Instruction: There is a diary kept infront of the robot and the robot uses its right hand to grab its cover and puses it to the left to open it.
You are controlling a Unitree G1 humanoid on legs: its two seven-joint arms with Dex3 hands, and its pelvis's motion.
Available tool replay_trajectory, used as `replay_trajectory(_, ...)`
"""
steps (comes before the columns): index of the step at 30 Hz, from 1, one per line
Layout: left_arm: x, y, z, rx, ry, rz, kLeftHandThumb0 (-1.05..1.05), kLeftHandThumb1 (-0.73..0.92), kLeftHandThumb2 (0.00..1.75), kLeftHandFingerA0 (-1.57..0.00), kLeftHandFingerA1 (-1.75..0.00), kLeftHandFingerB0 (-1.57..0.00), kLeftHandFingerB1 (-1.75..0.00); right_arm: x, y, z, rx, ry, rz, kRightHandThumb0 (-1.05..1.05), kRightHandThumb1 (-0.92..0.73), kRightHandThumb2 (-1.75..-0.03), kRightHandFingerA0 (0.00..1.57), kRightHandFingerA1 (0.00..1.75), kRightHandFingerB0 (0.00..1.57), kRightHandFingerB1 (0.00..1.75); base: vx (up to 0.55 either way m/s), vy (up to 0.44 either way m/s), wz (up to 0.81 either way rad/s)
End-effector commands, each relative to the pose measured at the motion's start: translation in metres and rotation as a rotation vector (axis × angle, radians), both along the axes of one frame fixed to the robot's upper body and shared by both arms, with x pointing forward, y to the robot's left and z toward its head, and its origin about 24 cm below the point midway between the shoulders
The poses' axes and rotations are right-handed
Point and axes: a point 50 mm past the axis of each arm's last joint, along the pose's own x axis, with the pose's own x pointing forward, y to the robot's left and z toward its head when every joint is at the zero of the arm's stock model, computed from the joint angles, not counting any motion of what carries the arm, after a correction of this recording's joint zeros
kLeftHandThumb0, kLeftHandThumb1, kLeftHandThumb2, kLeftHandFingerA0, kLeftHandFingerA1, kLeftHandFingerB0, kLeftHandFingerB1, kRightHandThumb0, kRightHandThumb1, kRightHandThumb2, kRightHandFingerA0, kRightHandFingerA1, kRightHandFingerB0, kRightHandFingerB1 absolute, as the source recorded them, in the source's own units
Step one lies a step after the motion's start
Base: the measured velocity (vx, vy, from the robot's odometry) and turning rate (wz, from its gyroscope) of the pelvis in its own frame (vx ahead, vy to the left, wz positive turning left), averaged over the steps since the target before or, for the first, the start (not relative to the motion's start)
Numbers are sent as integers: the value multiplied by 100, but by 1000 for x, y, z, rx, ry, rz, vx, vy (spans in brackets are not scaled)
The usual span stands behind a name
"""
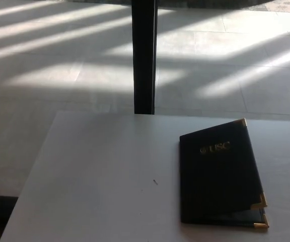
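Note:
A dark diary [219, 174] with gold corner caps and gold "USC" lettering lies on the white table [99, 186], right of the middle. Its spine runs along the left side. The cover stands slightly lifted along the right edge, so a thin gap shows at the near right corner. Neither of my hands shows in the head view.
A dark vertical post [144, 55] stands behind the table's far edge. Beyond it lies a tiled floor striped with sunlight. A tiny speck [155, 182] rests on the table left of the diary. The table's left edge slants toward the near left.

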Motion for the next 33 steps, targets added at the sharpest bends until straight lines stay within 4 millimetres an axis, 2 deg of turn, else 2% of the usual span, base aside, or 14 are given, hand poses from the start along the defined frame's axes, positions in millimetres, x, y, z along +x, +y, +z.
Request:
replay_trajectory(1,-5,47,32,-114,-358,511,-105,92,118,-34,-168,-21,-138,-19,-57,54,118,-598,-638,-68,-92,-88,28,131,8,87,0,0,0)
replay_trajectory(2,-5,47,32,-114,-362,512,-97,73,158,-48,-126,0,-92,-20,-62,58,111,-606,-649,-68,-92,-85,42,126,7,82,0,0,0)
replay_trajectory(7,-6,46,31,-121,-358,508,-105,81,166,-31,-122,0,-97,-13,-85,87,60,-721,-711,-71,-92,-87,52,159,13,103,0,0,0)
replay_trajectory(8,-6,46,31,-126,-357,503,-87,71,154,-30,-111,0,-87,-9,-89,98,34,-761,-717,-47,-80,-129,79,111,9,66,0,0,0)
replay_trajectory(12,-8,47,31,-116,-349,497,-105,92,122,-26,-166,-16,-135,10,-101,134,-9,-892,-693,-47,-77,-128,53,95,6,64,0,0,0)
replay_trajectory(13,-8,47,31,-119,-350,500,-105,92,122,-26,-166,-15,-136,14,-102,144,-27,-919,-677,-73,-92,-87,38,144,14,97,0,0,0)
replay_trajectory(14,-8,47,31,-121,-352,503,-86,65,151,-23,-105,0,-87,22,-105,157,-48,-944,-674,-84,-92,-80,58,131,29,92,0,0,0)
replay_trajectory(18,-8,47,30,-136,-372,519,-105,92,118,-26,-166,-15,-139,53,-109,208,-95,-1064,-632,-72,-92,-81,81,123,44,96,0,0,0)
replay_trajectory(19,-8,47,30,-126,-360,506,-105,92,120,-26,-167,-15,-139,68,-101,228,-122,-1096,-543,-66,-84,-125,79,106,46,82,0,0,0)
replay_trajectory(20,-8,47,30,-128,-358,503,-105,92,121,-24,-168,-14,-139,75,-95,238,-113,-1134,-526,-74,-92,-80,85,109,46,93,0,0,0)
replay_trajectory(21,-8,47,31,-123,-357,505,-96,71,157,-35,-119,0,-92,85,-93,246,-94,-1162,-504,-73,-92,-80,87,104,50,91,0,0,0)
replay_trajectory(25,-8,47,30,-136,-362,526,-85,66,151,-26,-107,0,-86,108,-72,262,-78,-1195,-425,-78,-92,-71,94,85,62,86,0,0,0)
replay_trajectory(26,-8,47,30,-138,-360,511,-105,92,121,-19,-165,-11,-136,117,-63,263,-57,-1208,-375,-73,-92,-77,84,75,63,72,0,0,0)
replay_trajectory(33,-10,47,30,-127,-356,508,-105,92,121,-24,-166,-14,-138,153,-3,260,48,-1216,-105,-80,-92,-70,47,51,42,45,0,0,0)
